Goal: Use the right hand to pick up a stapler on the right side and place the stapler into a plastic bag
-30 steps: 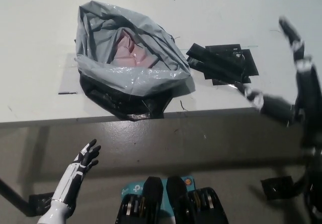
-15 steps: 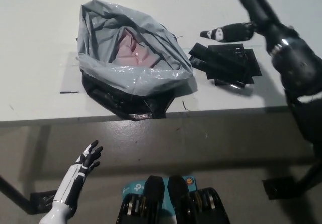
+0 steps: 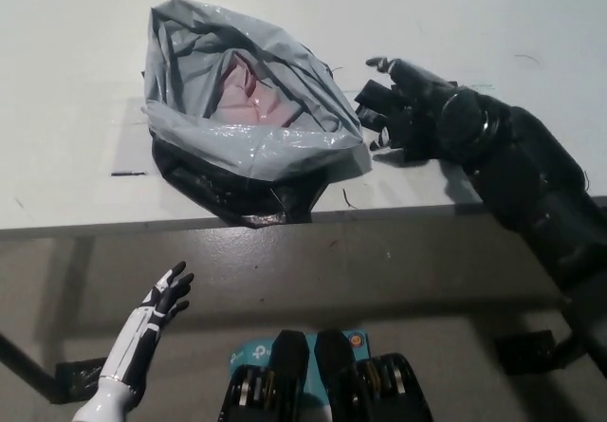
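White table point(image 3: 76, 24) w/ grey plastic bag point(image 3: 247, 137) mid, black tape point(image 3: 237, 206) under its front edge.

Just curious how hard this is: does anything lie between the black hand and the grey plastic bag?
The ends of some black strips do. The black right hand hangs over the white table right beside the crumpled grey plastic bag. No stapler can be made out. The white left hand rests low, apart.
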{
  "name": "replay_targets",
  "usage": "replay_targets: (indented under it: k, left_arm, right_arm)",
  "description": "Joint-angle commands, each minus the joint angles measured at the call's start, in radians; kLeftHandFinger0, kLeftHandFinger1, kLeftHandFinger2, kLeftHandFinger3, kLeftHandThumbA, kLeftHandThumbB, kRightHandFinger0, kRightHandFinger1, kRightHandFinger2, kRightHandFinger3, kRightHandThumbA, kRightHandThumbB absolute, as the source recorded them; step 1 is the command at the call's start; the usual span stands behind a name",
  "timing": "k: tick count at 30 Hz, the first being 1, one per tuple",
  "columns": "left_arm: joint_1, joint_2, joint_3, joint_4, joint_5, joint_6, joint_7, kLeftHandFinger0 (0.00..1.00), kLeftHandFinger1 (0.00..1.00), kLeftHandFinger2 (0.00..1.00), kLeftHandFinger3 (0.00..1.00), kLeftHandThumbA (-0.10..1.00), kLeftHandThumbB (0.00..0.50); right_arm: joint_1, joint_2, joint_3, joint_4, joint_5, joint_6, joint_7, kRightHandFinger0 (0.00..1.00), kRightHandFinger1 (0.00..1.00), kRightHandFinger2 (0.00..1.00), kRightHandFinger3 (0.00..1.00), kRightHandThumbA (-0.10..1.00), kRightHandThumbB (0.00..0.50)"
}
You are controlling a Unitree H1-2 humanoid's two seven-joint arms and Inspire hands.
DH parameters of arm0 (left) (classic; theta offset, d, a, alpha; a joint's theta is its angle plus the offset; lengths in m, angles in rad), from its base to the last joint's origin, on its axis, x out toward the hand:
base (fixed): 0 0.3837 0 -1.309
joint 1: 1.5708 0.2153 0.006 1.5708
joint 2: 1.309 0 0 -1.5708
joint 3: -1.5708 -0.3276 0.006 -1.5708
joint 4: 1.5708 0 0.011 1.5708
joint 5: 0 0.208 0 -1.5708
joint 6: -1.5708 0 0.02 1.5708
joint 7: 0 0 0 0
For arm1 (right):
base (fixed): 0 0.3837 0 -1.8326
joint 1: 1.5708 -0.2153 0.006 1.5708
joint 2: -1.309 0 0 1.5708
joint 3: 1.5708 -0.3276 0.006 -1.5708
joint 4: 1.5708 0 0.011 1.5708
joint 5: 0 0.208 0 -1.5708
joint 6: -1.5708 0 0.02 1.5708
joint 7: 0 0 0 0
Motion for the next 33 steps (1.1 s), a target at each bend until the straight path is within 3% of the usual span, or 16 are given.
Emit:
replay_targets:
  k: [1, 13, 14, 17, 18, 19, 20, 21, 22, 25, 26, 27, 29, 30, 32, 33]
  left_arm:
    - [-0.011, 0.02, 0.008, -0.042, -0.008, -0.046, -0.023, 1.0, 1.0, 1.0, 1.0, 1.0, 0.3]
    - [-0.006, 0.022, 0.007, -0.039, -0.009, -0.053, -0.025, 1.0, 1.0, 1.0, 1.0, 1.0, 0.301]
    - [-0.009, 0.022, 0.006, -0.037, -0.002, -0.053, -0.022, 1.0, 1.0, 1.0, 1.0, 1.0, 0.3]
    - [-0.014, 0.02, 0.007, -0.034, -0.003, -0.043, -0.022, 1.0, 1.0, 1.0, 1.0, 1.0, 0.311]
    - [-0.013, 0.02, 0.007, -0.035, -0.005, -0.042, -0.024, 1.0, 1.0, 1.0, 1.0, 1.0, 0.31]
    - [-0.013, 0.02, 0.006, -0.036, -0.005, -0.041, -0.025, 1.0, 1.0, 1.0, 1.0, 1.0, 0.31]
    - [-0.013, 0.019, 0.006, -0.038, -0.003, -0.039, -0.024, 1.0, 1.0, 1.0, 1.0, 1.0, 0.312]
    - [-0.012, 0.019, 0.007, -0.039, -0.004, -0.039, -0.024, 1.0, 1.0, 1.0, 1.0, 1.0, 0.318]
    - [-0.013, 0.02, 0.007, -0.039, 0.0, -0.041, -0.024, 1.0, 1.0, 1.0, 1.0, 1.0, 0.321]
    - [-0.018, 0.02, 0.008, -0.036, -0.011, -0.039, -0.032, 1.0, 1.0, 1.0, 1.0, 1.0, 0.31]
    - [-0.018, 0.02, 0.008, -0.036, -0.006, -0.039, -0.03, 1.0, 1.0, 1.0, 1.0, 1.0, 0.318]
    - [-0.019, 0.019, 0.009, -0.034, -0.004, -0.039, -0.029, 1.0, 1.0, 1.0, 1.0, 1.0, 0.326]
    - [-0.019, 0.02, 0.009, -0.033, -0.001, -0.038, -0.028, 1.0, 1.0, 1.0, 1.0, 1.0, 0.333]
    - [-0.018, 0.022, 0.008, -0.032, 0.003, -0.041, -0.027, 1.0, 1.0, 1.0, 1.0, 1.0, 0.329]
    - [-0.015, 0.024, 0.006, -0.031, 0.009, -0.042, -0.027, 1.0, 1.0, 1.0, 1.0, 1.0, 0.335]
    - [-0.015, 0.025, 0.006, -0.029, 0.011, -0.046, -0.027, 1.0, 1.0, 1.0, 1.0, 1.0, 0.335]
  right_arm:
    - [-0.133, 0.011, 0.01, 0.12, -0.035, 0.006, -0.007, 1.0, 1.0, 1.0, 1.0, 1.0, 0.37]
    - [-0.105, -0.032, 0.006, 0.228, -0.033, -0.006, -0.044, 1.0, 1.0, 1.0, 1.0, 0.97, 0.396]
    - [-0.101, -0.035, -0.014, 0.232, -0.015, -0.017, -0.063, 0.96, 0.99, 1.0, 1.0, 0.91, 0.377]
    - [-0.09, -0.037, -0.066, 0.232, 0.011, -0.043, -0.098, 1.0, 1.0, 1.0, 1.0, 0.56, 0.249]
    - [-0.084, -0.034, -0.079, 0.23, 0.014, -0.053, -0.121, 0.79, 0.84, 0.81, 0.7, 0.42, 0.254]
    - [-0.081, -0.033, -0.087, 0.23, 0.014, -0.059, -0.135, 0.68, 0.77, 0.75, 0.62, 0.37, 0.255]
    - [-0.079, -0.028, -0.095, 0.23, 0.013, -0.057, -0.148, 0.24, 0.35, 0.42, 0.33, 0.26, 0.251]
    - [-0.077, -0.025, -0.106, 0.228, 0.016, -0.059, -0.155, 0.15, 0.27, 0.34, 0.25, 0.22, 0.251]
    - [-0.075, -0.023, -0.118, 0.229, 0.024, -0.06, -0.158, 0.07, 0.22, 0.3, 0.27, 0.17, 0.257]
    - [-0.072, -0.025, -0.135, 0.228, 0.023, -0.071, -0.168, 0.18, 0.34, 0.41, 0.36, 0.2, 0.252]
    - [-0.072, -0.025, -0.137, 0.229, 0.02, -0.069, -0.173, 0.33, 0.48, 0.53, 0.44, 0.22, 0.248]
    - [-0.071, -0.026, -0.141, 0.23, 0.02, -0.069, -0.179, 0.15, 0.33, 0.4, 0.35, 0.26, 0.238]
    - [-0.068, -0.027, -0.146, 0.23, 0.02, -0.077, -0.191, 0.26, 0.49, 0.54, 0.41, 0.28, 0.236]
    - [-0.065, -0.029, -0.148, 0.229, 0.02, -0.084, -0.2, 0.24, 0.45, 0.51, 0.41, 0.29, 0.228]
    - [-0.06, -0.031, -0.154, 0.228, 0.024, -0.101, -0.209, 0.1, 0.37, 0.4, 0.2, 0.29, 0.22]
    - [-0.058, -0.032, -0.155, 0.229, 0.024, -0.109, -0.214, 0.04, 0.36, 0.44, 0.19, 0.32, 0.218]
